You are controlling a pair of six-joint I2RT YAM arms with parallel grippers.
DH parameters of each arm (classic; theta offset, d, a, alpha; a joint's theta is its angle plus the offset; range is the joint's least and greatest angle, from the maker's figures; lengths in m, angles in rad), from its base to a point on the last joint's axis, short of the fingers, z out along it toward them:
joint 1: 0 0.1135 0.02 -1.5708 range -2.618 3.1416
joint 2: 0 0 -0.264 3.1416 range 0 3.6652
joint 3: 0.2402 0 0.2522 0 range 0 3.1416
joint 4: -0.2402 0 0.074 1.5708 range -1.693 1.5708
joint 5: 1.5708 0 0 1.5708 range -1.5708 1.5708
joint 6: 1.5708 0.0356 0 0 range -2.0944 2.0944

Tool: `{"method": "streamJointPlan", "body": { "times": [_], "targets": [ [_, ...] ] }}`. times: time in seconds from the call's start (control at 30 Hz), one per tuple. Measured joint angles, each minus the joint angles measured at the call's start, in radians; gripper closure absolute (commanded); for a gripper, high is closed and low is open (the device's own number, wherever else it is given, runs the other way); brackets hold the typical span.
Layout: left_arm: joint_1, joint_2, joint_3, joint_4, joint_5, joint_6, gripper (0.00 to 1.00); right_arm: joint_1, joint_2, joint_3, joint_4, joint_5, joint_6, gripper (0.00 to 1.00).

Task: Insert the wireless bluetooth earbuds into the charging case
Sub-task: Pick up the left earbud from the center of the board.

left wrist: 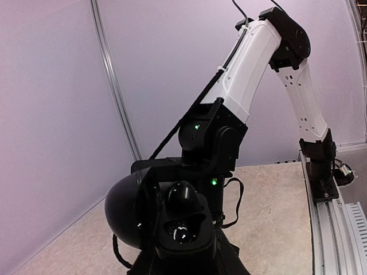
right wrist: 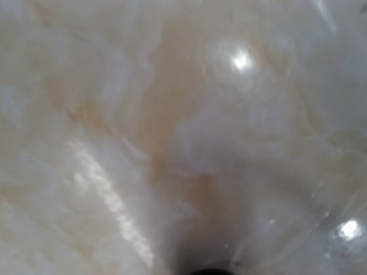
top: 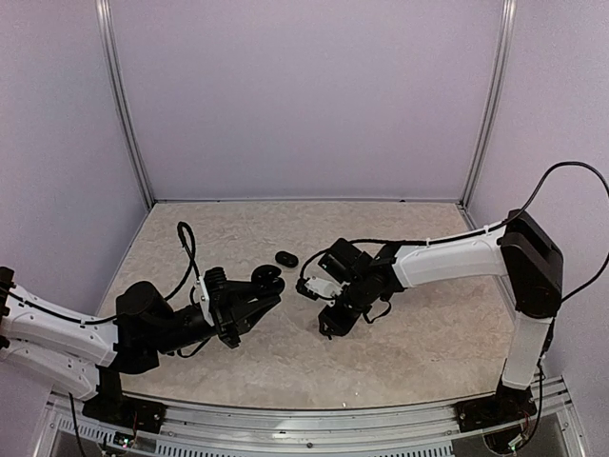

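Note:
My left gripper [top: 259, 291] is shut on the charging case [top: 269, 277], holding it above the table left of centre. In the left wrist view the case [left wrist: 186, 238] is open, its rounded lid [left wrist: 123, 209] swung to the left. One glossy black earbud [left wrist: 182, 196] sits in the upper socket. The lower socket [left wrist: 182, 230] shows only a glint. A small black oval earbud [top: 286, 258] lies on the table just beyond the case. My right gripper [top: 330, 322] points down at the table, right of the case. Its fingers do not show in the blurred right wrist view.
The tabletop [top: 419, 333] is beige marble, enclosed by pale lilac walls with metal posts [top: 126, 105]. The right arm [left wrist: 246, 63] rises behind the case in the left wrist view. A metal rail [top: 314, 424] runs along the near edge.

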Motion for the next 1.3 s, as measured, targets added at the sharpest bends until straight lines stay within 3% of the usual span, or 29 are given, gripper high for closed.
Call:
{"method": "streamJointPlan", "body": {
  "times": [0.9,1.3],
  "targets": [
    [0.006,0.0,-0.005,0.013,0.003,0.0,0.89,0.072,0.079,0.085,-0.13,0.097,-0.041,0.89],
    [0.023,0.0,-0.034,0.044,-0.001,-0.017,0.89,0.064,-0.134,-0.004,0.029,0.109,-0.029,0.93]
  ]
}}
